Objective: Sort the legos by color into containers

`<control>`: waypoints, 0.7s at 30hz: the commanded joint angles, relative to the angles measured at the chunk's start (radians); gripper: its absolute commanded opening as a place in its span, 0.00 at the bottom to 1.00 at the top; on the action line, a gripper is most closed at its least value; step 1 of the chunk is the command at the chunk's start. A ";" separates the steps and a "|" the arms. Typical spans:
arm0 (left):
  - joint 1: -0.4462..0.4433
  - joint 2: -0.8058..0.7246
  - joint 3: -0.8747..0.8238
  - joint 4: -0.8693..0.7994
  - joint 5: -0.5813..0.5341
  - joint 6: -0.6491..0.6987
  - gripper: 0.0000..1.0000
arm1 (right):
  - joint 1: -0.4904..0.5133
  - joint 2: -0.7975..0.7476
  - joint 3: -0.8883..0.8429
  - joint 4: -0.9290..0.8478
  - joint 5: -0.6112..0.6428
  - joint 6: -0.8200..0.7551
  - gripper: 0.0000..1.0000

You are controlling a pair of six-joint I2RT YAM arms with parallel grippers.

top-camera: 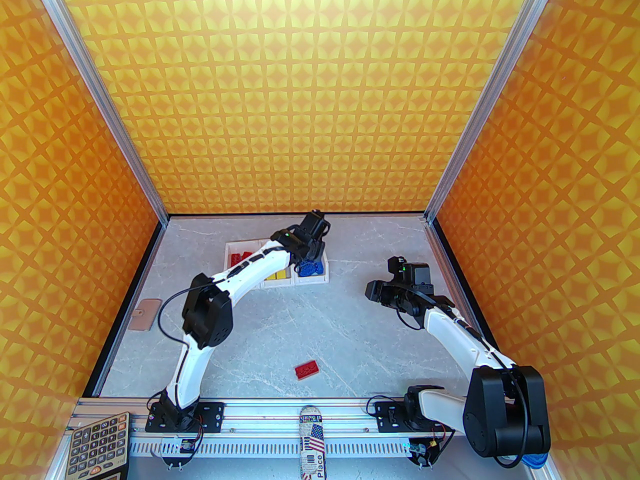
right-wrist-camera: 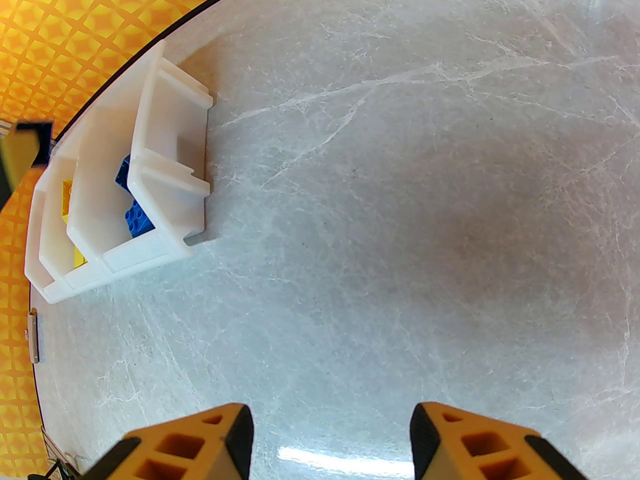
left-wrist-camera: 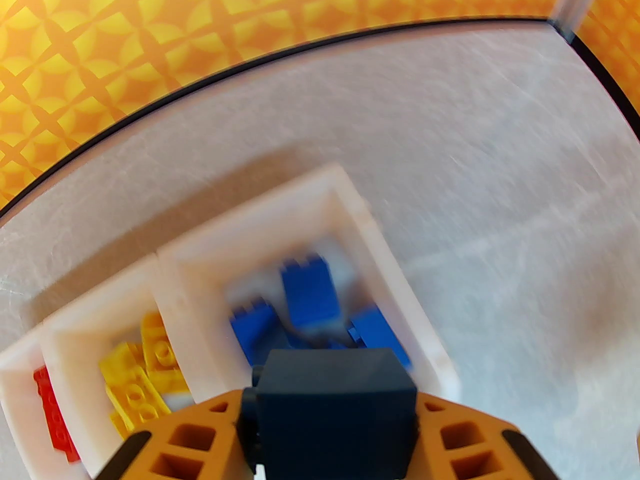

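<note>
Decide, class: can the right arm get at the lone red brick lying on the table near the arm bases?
Probably yes. The red brick lies on bare table with nothing beside it, the right gripper is open and empty, and the left arm is over the containers.

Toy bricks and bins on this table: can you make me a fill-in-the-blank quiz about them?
The lone brick lying on the table is ___. The middle bin holds ___ bricks. The left gripper grips a brick above the ___ pile. The right gripper is ___, not shut.
Missing: red, yellow, blue, open.
</note>
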 commanded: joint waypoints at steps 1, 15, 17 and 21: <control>0.022 0.048 0.086 -0.024 0.006 0.025 0.40 | -0.003 -0.019 -0.009 0.024 -0.023 0.014 0.57; 0.064 0.095 0.164 -0.059 0.007 0.020 0.74 | -0.003 -0.015 -0.007 0.026 -0.027 0.014 0.57; 0.063 0.083 0.155 -0.059 0.007 0.022 0.75 | -0.003 -0.015 -0.008 0.026 -0.028 0.013 0.57; 0.064 0.037 0.110 -0.056 0.007 0.019 0.75 | -0.004 -0.014 -0.007 0.026 -0.028 0.012 0.57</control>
